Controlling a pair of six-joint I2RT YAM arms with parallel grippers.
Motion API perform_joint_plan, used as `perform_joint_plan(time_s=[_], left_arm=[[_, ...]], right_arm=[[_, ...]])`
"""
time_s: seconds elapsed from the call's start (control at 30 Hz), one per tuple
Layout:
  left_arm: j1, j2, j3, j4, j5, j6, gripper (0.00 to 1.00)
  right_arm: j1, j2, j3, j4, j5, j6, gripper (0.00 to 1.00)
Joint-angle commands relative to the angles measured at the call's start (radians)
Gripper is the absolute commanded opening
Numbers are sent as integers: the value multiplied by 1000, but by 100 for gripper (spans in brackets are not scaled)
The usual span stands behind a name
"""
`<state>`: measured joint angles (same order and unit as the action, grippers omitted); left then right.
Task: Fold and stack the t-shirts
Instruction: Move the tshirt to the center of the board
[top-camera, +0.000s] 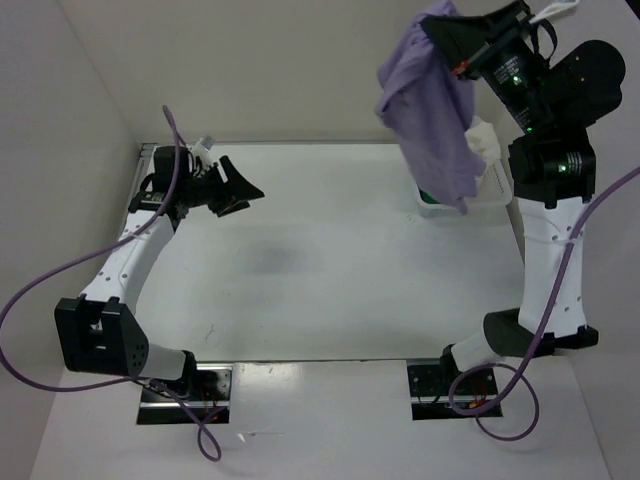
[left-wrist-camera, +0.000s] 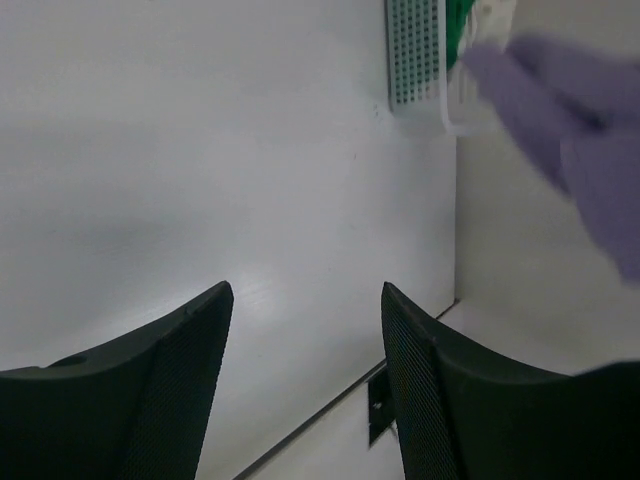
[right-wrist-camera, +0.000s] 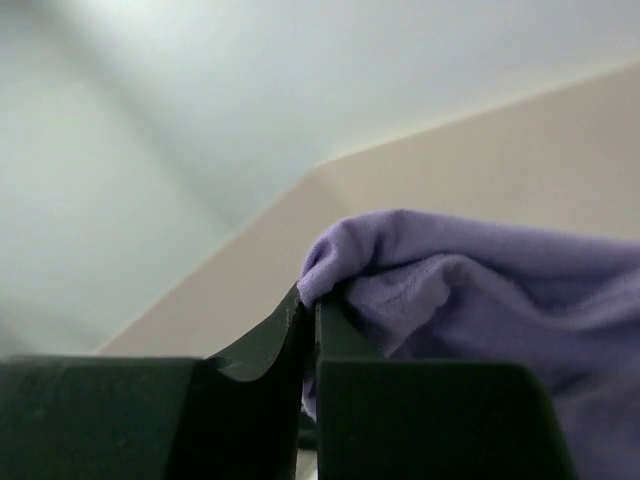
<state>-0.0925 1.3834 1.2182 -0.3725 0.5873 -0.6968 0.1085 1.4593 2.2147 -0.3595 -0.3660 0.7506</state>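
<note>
Right jaws: pinched shut on a fold of the purple shirt (right-wrist-camera: 480, 290) — held high.
Purple shirt: hangs below the right jaws, over the basket (top-camera: 492, 192).
Green shirt (top-camera: 430, 197), white shirt (top-camera: 483, 140): in the basket, beneath the right jaws.
Left jaws: open, empty — above the tabletop (top-camera: 300, 250), well apart from the shirts.

One t-shirt (top-camera: 430, 120) is clamped between the closed fingers of the right gripper (top-camera: 440, 22) and hangs below it. The basket (top-camera: 497, 190) stands beneath the gripper, behind the cloth's lower end, on the table (top-camera: 320, 250). A second t-shirt (top-camera: 428, 197) and a third t-shirt (top-camera: 485, 140) are contained in it. The left gripper (top-camera: 250, 195) is positioned well to the left and lower, with nothing between its fingers.
</note>
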Motion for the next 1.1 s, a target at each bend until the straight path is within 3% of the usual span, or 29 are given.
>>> perform_joint_plan(time_s=[0.0,0.17,0.3,0.33,0.4,0.43,0.5,0.57,0.67,0.7,0.73,0.8,0.83,0.93,1.0,1.03,1.07], left_arm=[[88,19,8,53,54,-113,69],[186,-3,-63,80,65,-165,69],[232,-23,-81,70,43,-165,69],[232,-33,-82,70,43,-165,69],[243,-34,-82,46,25,-152,69],[243,-46,-82,29,-1,-152,69],[252,-46,-72,15,-23,-127,69],[252,-46,-72,4,-55,-115,69],[252,-46,-63,-23,-116,-81,69],[252,-46,-63,-35,-133,-72,69],[252,-46,-72,-36,-144,-58,69],[252,-46,-95,-36,-164,-58,70],[252,-46,-109,-46,-178,-47,70],[209,-46,-146,-95,-243,-12,76],[188,-46,-186,-138,-289,-1,78],[179,-46,-201,-150,-305,12,79],[150,-46,-216,-161,-323,13,82]], right_arm=[[123,132,179,174,-341,174,4],[197,187,281,278,-424,247,5],[168,178,128,268,-470,167,6],[155,138,50,289,-494,141,6],[132,73,-296,376,-516,87,6],[97,23,-422,501,-527,49,6],[53,22,-708,618,-569,49,6],[7,79,-882,631,-585,-9,9],[-44,206,-935,426,-444,-115,34],[-56,207,-955,416,-366,-105,54],[-65,207,-967,416,-338,-85,64],[-50,164,-963,355,-263,-97,77],[-30,148,-942,308,-155,-120,80],[75,102,-882,139,-24,-178,80],[173,50,-929,79,22,-166,69],[207,30,-966,79,47,-155,49],[241,15,-1059,79,88,-143,38]])
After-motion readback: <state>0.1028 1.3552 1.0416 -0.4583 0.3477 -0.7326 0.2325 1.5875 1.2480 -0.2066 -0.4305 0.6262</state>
